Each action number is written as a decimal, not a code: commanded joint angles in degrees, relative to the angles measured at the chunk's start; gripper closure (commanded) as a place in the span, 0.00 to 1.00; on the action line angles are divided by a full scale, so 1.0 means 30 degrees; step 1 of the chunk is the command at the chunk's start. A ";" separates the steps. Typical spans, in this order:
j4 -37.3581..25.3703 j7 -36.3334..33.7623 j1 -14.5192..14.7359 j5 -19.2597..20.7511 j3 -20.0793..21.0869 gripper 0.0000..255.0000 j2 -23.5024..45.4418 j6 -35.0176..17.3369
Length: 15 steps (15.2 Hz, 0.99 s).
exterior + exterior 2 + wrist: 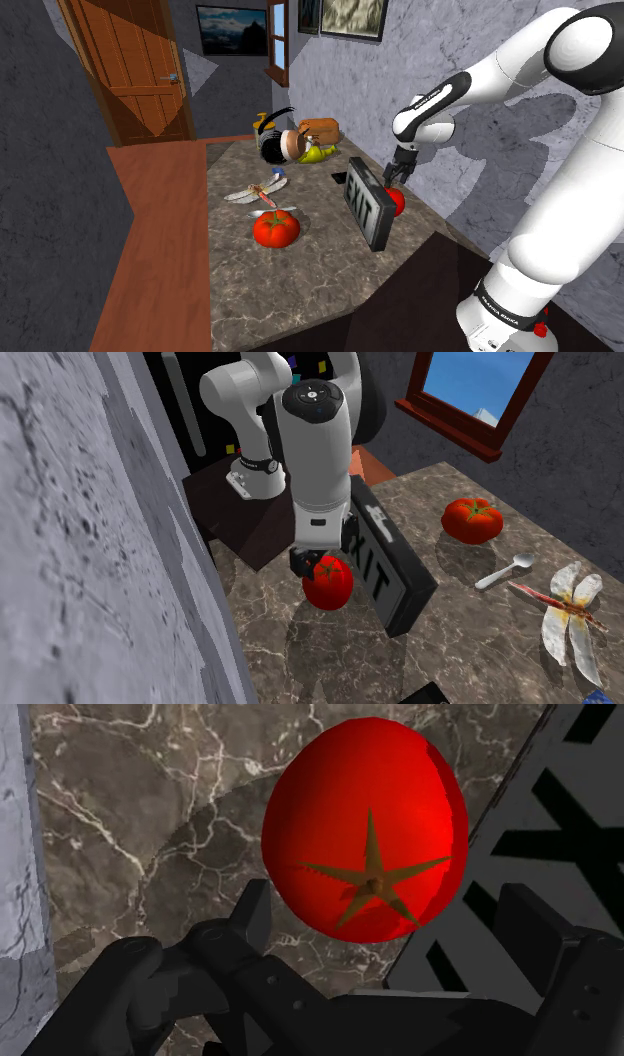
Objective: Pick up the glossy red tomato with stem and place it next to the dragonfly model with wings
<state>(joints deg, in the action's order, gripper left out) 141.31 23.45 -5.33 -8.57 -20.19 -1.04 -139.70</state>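
Gripper [312, 564] fingers stand wide apart over the tomato [360, 824]; beside the EXIT sign [385, 567], near the table's [480, 647] wall-side edge.

Black gripper [396, 180] just above red tomato [399, 204] behind EXIT sign [366, 204], 2nd tomato [275, 229] near dragonfly model [256, 192]

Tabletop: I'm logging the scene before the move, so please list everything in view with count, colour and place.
table: 1, brown marble, against the grey wall
dragonfly: 1, red body, pale wings, mid-table
EXIT sign: 1, dark with pale letters, near the wall
tomatoes: 2, red, one beside the dragonfly, one between sign and wall
spoon: 1, pale, between dragonfly and its nearer tomato
toy pile: several, black, orange, yellow-green, table's far end
door: 1, brown, beyond the table
arm: 1, white
claw: 1, black, open over the wall-side tomato
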 commanded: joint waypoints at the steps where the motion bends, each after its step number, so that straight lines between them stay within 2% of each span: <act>1: 0.0006 0.0091 0.0014 -0.0129 0.0008 0.00 0.0186 -0.0186; 7: 0.0004 0.0091 0.0014 -0.0129 0.0008 0.00 0.0185 -0.0183; 8: 0.0004 0.0091 0.0014 -0.0129 0.0008 1.00 0.0185 -0.0183; 15: 0.0005 0.0092 0.0013 -0.0129 0.0008 1.00 0.0185 -0.0183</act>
<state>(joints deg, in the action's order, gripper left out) 141.32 23.73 -5.29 -8.95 -20.17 -0.49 -140.26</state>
